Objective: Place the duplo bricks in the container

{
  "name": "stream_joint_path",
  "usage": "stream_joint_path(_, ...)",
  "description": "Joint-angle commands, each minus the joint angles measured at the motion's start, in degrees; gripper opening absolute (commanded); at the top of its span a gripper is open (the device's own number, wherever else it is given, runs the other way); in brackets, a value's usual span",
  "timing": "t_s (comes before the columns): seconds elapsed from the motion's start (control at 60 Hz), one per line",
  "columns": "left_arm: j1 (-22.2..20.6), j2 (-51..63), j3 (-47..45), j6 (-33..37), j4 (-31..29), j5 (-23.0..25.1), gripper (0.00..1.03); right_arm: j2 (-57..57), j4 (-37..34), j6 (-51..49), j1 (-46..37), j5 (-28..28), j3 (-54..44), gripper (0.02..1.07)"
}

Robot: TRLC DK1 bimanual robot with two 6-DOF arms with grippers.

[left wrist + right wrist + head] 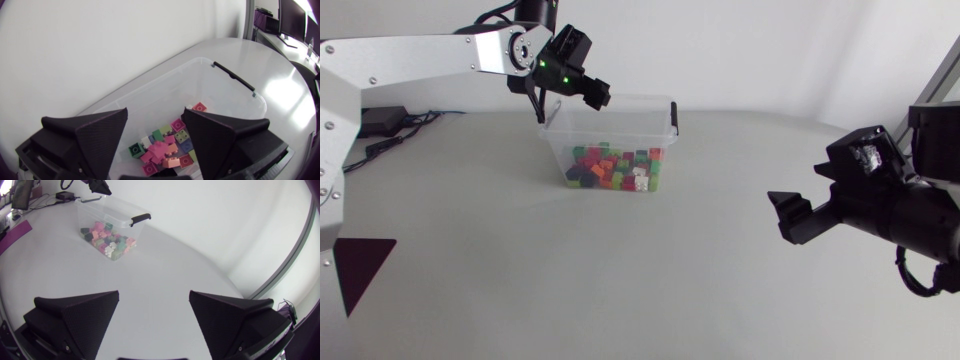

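A clear plastic container (665, 125) with black handles stands at the back middle of the table, holding several coloured duplo bricks (615, 168). My left gripper (570, 95) hangs open above the container's left end, nothing between its fingers; its wrist view looks down between the fingers at the bricks (167, 147) inside the container (235, 105). My right gripper (805, 210) is open and empty above the table's right side, far from the container (137, 210), whose bricks (107, 240) show ahead of it.
A dark purple mat (360, 270) lies at the table's front left. Black cables and a small box (375, 122) rest at the back left edge.
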Motion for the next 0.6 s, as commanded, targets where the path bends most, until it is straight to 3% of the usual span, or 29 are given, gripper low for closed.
stream_joint_path(0.0, 0.4, -2.2, 0.0, -2.1, -0.4, -2.2, 1.0, -1.0, -1.6, -1.1, 0.4, 0.9, 0.5, 1.03)
stream_joint_path(0.283, 4.1, -16.0, -6.5, -5.1, -2.2, -7.6, 1.0, -3.9, -0.2, -1.9, 2.5, 6.4, 0.7, 1.03)
stream_joint_path(0.583, 8.7, -34.4, -24.0, -3.6, 0.7, -7.6, 0.99, -11.4, -0.9, -2.0, 0.8, 8.1, -0.8, 1.03)
